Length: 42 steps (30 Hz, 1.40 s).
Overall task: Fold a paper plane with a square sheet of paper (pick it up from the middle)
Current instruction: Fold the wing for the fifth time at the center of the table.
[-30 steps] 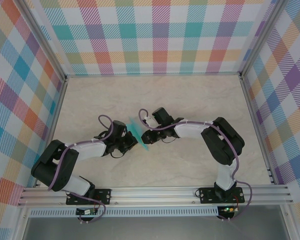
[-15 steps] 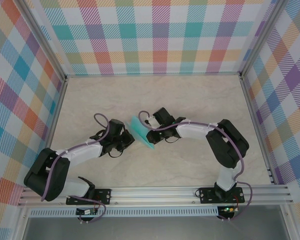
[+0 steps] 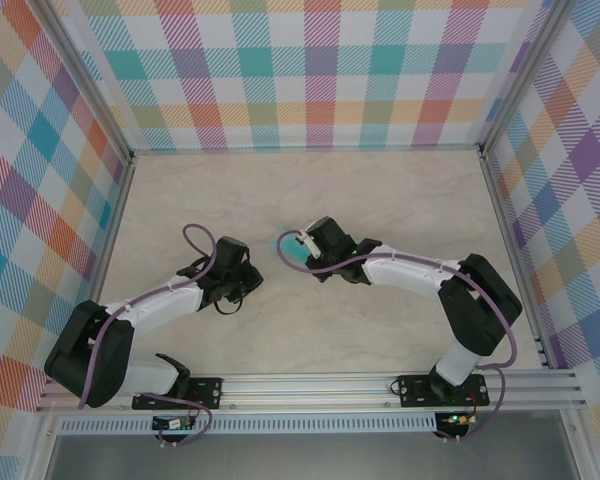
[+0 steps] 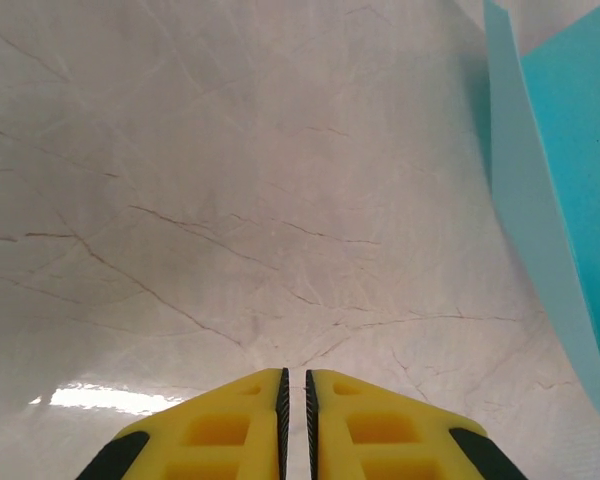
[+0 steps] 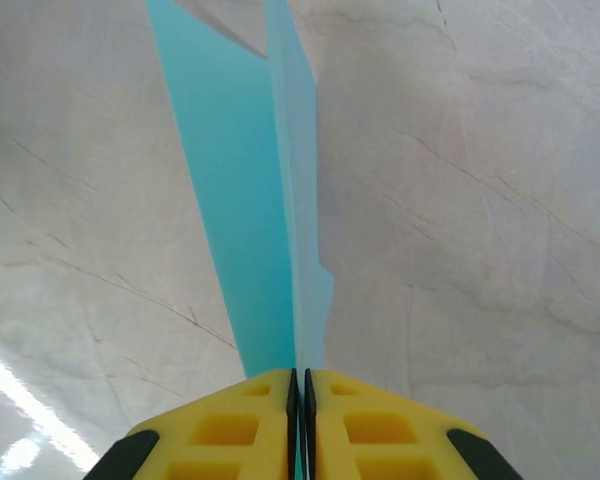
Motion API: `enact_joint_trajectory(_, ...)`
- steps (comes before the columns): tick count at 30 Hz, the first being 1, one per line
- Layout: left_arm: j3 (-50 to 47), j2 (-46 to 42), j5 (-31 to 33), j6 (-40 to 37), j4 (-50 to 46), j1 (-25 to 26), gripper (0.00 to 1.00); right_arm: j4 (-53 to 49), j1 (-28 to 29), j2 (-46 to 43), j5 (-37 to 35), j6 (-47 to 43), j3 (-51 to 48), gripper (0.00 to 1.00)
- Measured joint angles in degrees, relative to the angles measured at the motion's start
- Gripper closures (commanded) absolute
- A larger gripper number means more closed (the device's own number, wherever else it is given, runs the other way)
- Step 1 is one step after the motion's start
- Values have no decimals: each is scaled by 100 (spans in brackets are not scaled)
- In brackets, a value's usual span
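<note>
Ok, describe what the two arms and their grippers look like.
The left arm and right arm are built alike: white links between bulky black joint housings. A thin purple cable runs loosely along each, looping free near the wrist. The left gripper and right gripper have flat yellow plastic fingers with recessed pockets, black outer corners and dark ribbed inner pads.

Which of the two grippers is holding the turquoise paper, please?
The right gripper: its yellow fingers are pinched on the folded turquoise paper. The left gripper holds nothing, and the paper is off to its side.
</note>
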<state>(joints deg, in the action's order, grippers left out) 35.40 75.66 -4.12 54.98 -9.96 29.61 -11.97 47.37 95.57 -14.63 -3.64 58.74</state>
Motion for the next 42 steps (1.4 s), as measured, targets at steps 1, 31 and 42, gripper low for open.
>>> enact_joint_trajectory(1,42,2,46,2,-79,0,85,33,72,66,-105,-74,-37,87)
enact_joint_trajectory(31,195,72,42,2,-350,-302,82,2387,435,984,306,-1661,-605,50)
enact_joint_trajectory(42,192,55,-96,46,-350,-540,71,2684,632,1287,57,-2225,-505,63)
